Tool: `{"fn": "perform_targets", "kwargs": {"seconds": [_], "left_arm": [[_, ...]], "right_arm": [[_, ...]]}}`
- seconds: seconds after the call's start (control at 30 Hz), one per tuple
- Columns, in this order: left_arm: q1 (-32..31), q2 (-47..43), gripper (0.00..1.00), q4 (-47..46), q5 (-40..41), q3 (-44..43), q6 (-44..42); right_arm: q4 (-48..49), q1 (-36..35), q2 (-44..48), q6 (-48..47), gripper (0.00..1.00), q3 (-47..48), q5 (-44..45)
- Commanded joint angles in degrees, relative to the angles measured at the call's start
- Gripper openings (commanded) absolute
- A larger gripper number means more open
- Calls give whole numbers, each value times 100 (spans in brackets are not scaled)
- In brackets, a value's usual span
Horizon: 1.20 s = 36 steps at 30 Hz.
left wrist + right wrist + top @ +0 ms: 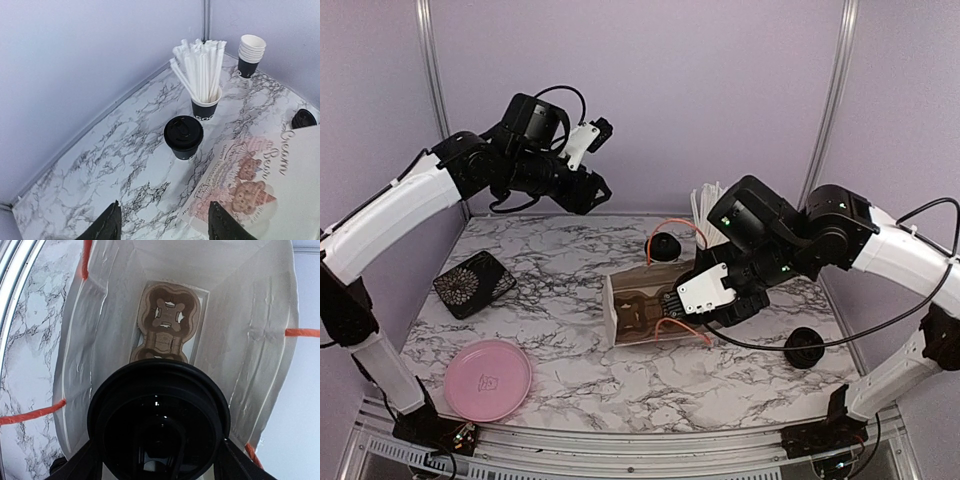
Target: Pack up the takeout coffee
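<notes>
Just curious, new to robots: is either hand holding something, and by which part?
The right hand grips the lidded black coffee cup by its two opposite sides. The left hand holds nothing.

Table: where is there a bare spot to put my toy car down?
Bare marble lies between the pink plate and the paper bag, and along the front edge before the bag. It is crowded behind the bag: a lidded cup, the straw cup and the right arm sit close together.
</notes>
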<state>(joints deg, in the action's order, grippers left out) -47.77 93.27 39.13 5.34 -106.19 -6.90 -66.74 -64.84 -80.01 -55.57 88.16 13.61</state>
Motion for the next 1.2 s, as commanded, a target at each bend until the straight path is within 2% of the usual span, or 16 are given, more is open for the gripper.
{"fn": "perform_targets", "kwargs": {"seconds": [0.0, 0.1, 0.37, 0.73, 1.17], "left_arm": [[503, 992, 57, -384, -723, -182, 944], [694, 1660, 55, -428, -1161, -433, 1363], [655, 2713, 53, -548, -1864, -643, 1537], [228, 3232, 53, -550, -2387, -486, 1279], [83, 3383, 52, -399, -2736, -419, 1080]], "right_arm": [[443, -38, 276, 50, 50, -177, 74], [511, -38, 377, 85, 50, -361, 151], [556, -38, 683, 43, 50, -770, 45], [613, -38, 824, 21, 50, -964, 112], [1317, -40, 1025, -403, 50, -1467, 418]]}}
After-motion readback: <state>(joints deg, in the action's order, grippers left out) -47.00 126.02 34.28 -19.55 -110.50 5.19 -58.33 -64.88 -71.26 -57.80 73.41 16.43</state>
